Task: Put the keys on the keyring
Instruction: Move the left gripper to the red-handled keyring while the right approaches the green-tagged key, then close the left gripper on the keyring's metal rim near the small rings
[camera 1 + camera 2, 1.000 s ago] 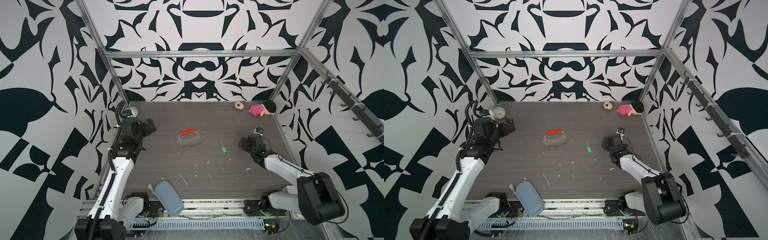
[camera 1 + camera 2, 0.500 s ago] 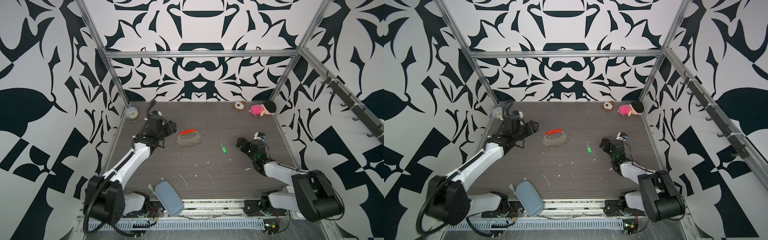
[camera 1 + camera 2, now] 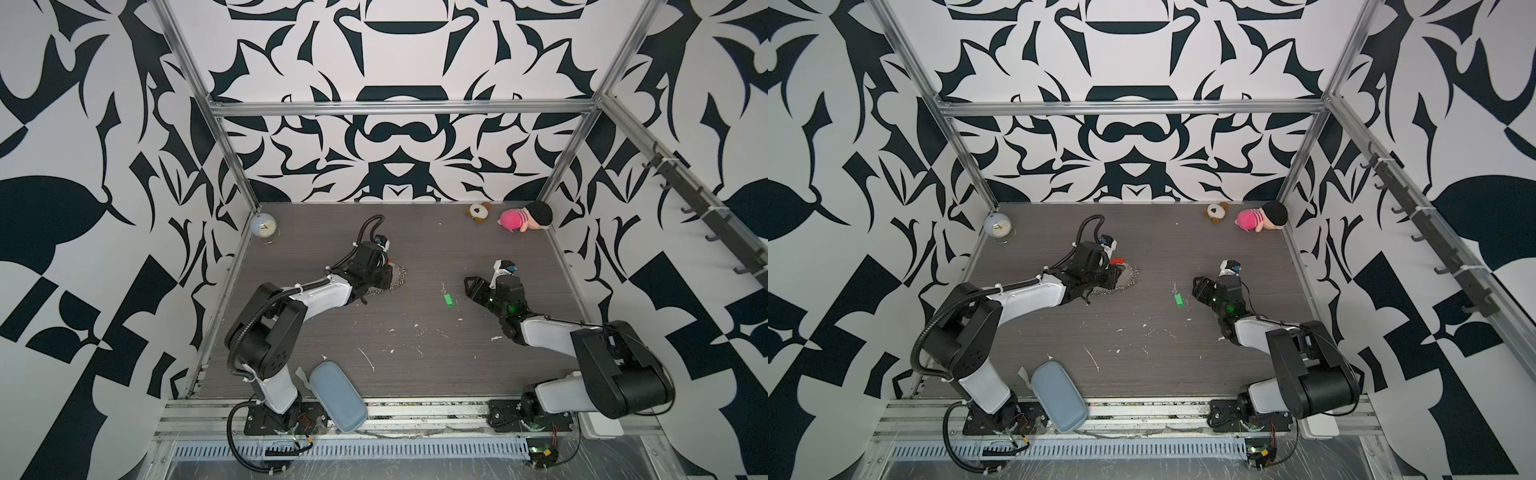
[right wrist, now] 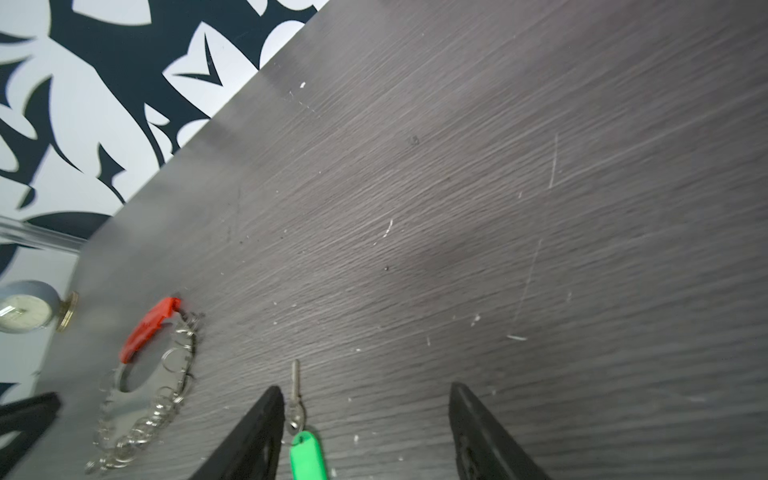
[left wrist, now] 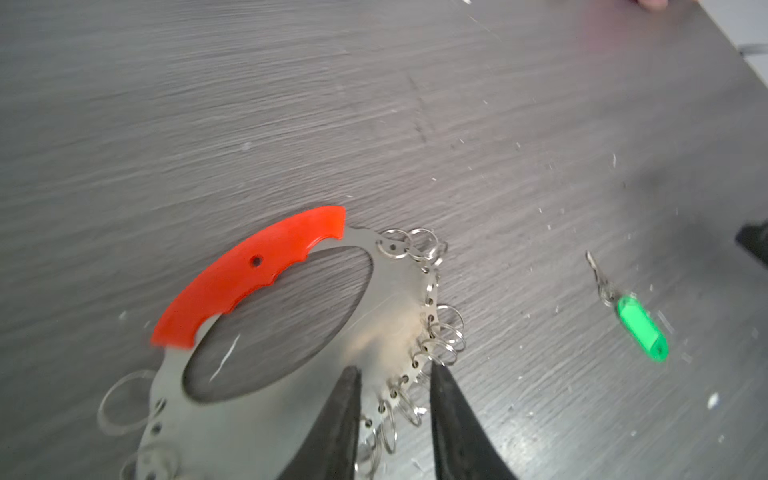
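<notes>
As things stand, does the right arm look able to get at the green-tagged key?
Likely yes. The right gripper is open, with the green-tagged key lying flat on the table just inside one finger, nothing covering it. The keyring and left gripper sit well apart from it.
</notes>
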`<state>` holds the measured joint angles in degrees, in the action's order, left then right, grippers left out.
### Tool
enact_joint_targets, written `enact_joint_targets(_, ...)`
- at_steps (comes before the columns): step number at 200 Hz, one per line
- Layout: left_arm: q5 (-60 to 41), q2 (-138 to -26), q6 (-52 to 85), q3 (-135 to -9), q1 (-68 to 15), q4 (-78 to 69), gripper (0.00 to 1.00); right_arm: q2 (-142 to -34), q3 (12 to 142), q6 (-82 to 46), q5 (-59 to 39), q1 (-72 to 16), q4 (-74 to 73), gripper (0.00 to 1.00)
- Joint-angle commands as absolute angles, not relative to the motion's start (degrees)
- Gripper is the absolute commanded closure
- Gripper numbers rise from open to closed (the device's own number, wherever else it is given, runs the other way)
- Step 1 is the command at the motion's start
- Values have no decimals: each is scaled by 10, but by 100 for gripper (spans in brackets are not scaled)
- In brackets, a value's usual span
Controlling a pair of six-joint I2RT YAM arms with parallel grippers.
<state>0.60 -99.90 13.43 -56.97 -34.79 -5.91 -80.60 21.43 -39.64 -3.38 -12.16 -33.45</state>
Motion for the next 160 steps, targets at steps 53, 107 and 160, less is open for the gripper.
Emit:
enact_joint_targets(53, -82, -1080, 104, -657, -346, -70, 85, -812, 237, -381, -31, -127, -372, 40)
enact_joint_targets(107, -85, -1097, 114, -658, -346, -76, 90, -803, 234, -379, -27, -127, -371, 40)
enact_joint_targets(160, -90, -1120, 120, -661, -351, -76, 90, -805, 235, -380, -33, -127, -375, 39)
